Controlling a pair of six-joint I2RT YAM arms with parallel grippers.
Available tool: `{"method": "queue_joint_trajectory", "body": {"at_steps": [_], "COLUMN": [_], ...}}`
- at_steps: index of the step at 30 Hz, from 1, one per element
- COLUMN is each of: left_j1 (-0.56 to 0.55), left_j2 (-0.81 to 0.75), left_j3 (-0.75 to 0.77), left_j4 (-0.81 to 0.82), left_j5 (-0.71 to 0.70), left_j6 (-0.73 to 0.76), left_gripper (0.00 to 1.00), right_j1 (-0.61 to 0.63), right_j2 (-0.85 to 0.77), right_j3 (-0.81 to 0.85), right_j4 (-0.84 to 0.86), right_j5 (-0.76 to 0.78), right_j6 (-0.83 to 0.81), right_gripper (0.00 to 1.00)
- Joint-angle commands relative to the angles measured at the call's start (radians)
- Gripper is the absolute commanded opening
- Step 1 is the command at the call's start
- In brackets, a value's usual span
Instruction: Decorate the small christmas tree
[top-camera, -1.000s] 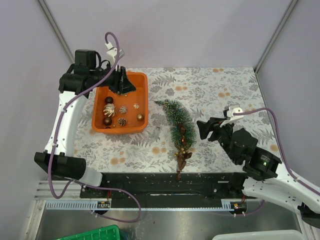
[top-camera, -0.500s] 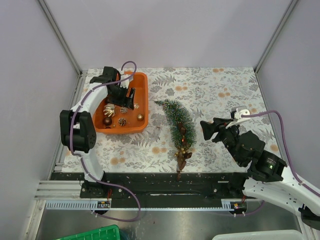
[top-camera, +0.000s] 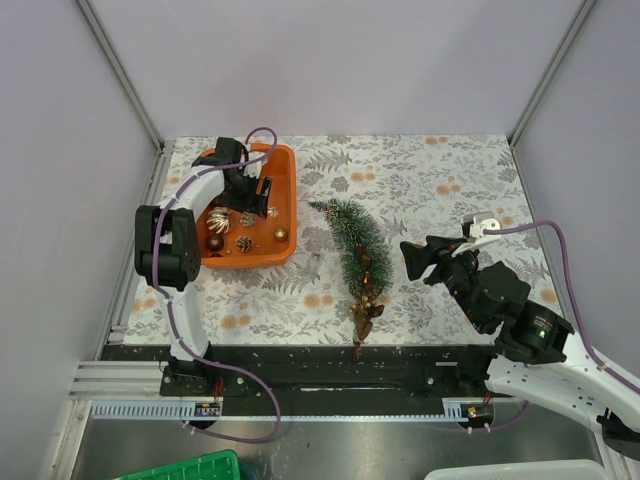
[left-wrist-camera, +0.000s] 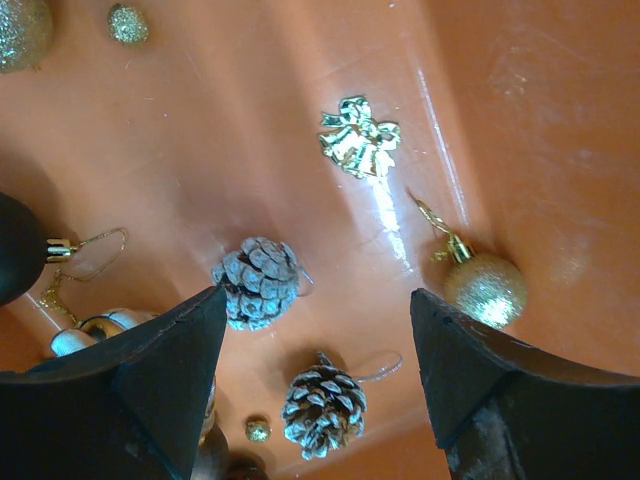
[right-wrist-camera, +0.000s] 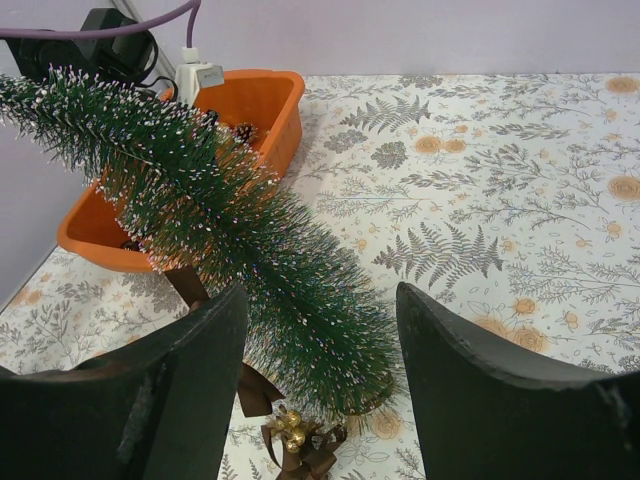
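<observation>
Top external view: the small christmas tree (top-camera: 352, 245) lies on the desk (top-camera: 430, 180), right of the orange tray (top-camera: 292, 215). Left end effector (left-wrist-camera: 315, 310), spread, has moved in over pinecones (left-wrist-camera: 258, 282); right end effector (right-wrist-camera: 320, 310) spread beside the tree.

The small christmas tree (right-wrist-camera: 250, 260) has its tip cut off at the left edge.

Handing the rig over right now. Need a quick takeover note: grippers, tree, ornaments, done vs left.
Left gripper: open, empty, hovering inside the orange tray over a pine cone.
Right gripper: open, empty, beside the small christmas tree, apparently clear of it.
Tree: lying on its side on the table, right of the tray.
Done: no ornaments from the tray on the tree yet.
Left: the tray's ornaments, including the pine cone, gold glitter ball and gold bow.
</observation>
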Motion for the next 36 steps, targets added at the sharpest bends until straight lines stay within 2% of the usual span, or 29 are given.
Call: {"method": "queue_joint_trajectory", "body": {"at_steps": [1,11,19,25,33,36], "left_j1": [0.024,0.061,0.061,0.061,0.061,0.061], "left_j2": [0.032,0.079,0.079,0.061,-0.002,-0.003], "left_j3": [0.035,0.074,0.029,0.009,-0.05,-0.053], "left_j4": [0.067,0.067,0.067,0.055,0.047,0.047], "left_j5": [-0.056,-0.049,-0.032,-0.024,-0.006,-0.006], "left_j6": [-0.024,-0.03,0.002,0.019,0.034,0.04], "left_gripper": [0.77,0.75,0.61,0.61,0.65,0.63], "right_j1": [-0.005,-0.003,-0.005,-0.005,-0.005,-0.005], "right_j2": [-0.006,-0.016,-0.026,-0.026,-0.024,-0.021], "right_j3": [0.001,-0.018,-0.023,-0.025,-0.029,-0.031], "right_j4": [0.021,0.019,0.016,0.015,0.013,0.015], "right_j5": [-0.004,0.007,0.011,0.013,0.013,0.01], "right_j6": [0.016,0.022,0.028,0.028,0.035,0.039], "right_gripper": [0.69,0.69,0.69,0.69,0.69,0.69]}}
